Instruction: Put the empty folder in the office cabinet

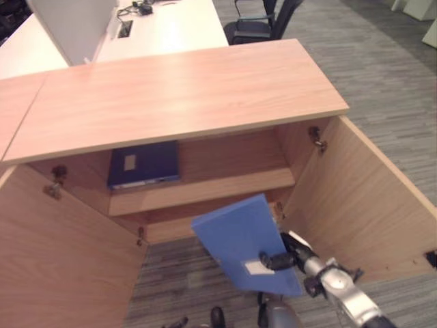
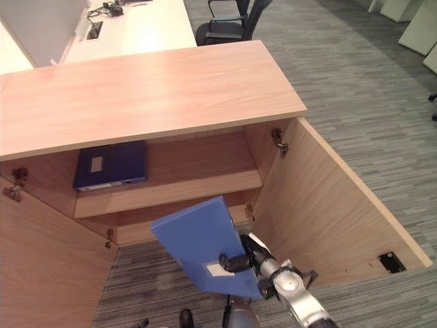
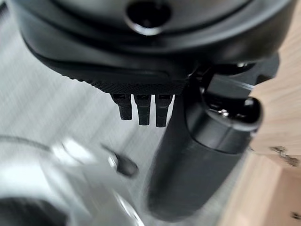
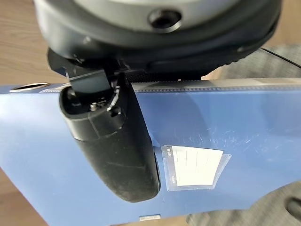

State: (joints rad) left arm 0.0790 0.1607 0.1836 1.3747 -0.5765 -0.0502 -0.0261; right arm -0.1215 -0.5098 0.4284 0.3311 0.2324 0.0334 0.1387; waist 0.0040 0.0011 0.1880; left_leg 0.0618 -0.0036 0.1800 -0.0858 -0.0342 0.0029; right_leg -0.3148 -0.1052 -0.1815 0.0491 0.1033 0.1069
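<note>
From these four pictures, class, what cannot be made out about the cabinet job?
- Right robot hand: its fingers are hidden behind the blue folder; its thumb lies on the cover.
- Whether the folder is empty: it is closed.
- Lower cabinet shelf: partly screened by the folder.
- Dark folder: its back is under the cabinet top.

I note grey striped carpet [image 1: 382, 61] across the floor from 12 to 4 o'clock. A white desk [image 1: 171, 27] stands at 12 o'clock, with a pale screen [image 1: 72, 24] at 11 o'clock. A cable port [image 1: 125, 29] and loose cables [image 1: 140, 8] sit on the desk. A dark chair [image 1: 256, 24] stands at 1 o'clock. Pale units [image 2: 416, 27] stand at 2 o'clock. The light is even.
</note>
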